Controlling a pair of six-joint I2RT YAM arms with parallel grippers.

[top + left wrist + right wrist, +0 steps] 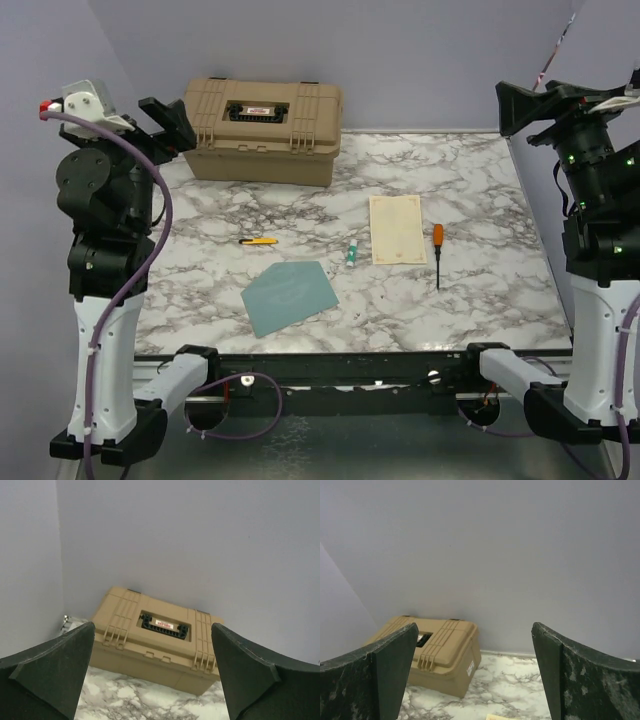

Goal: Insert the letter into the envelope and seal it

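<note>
Left gripper (168, 122) and right gripper (527, 108), raised at either side, fully open and empty; letter (397, 229) flat on the counter (480, 200), envelope (289, 296) apart, nearer the arms' bases.

Envelope (290, 297) is lying lower-centre in frame, letter (397, 229) sitting up-right of it, screwdriver (437, 252) just right of letter, case (263, 130) upper left.

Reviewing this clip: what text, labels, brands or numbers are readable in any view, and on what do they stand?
Nothing here can be read.
Red-and-white label on the tan case lid: print present, too blurred to read.
White sticker on the case's end: too small to read.
Green-and-white tube: no legible print.
Letter and envelope: no writing visible.
</note>
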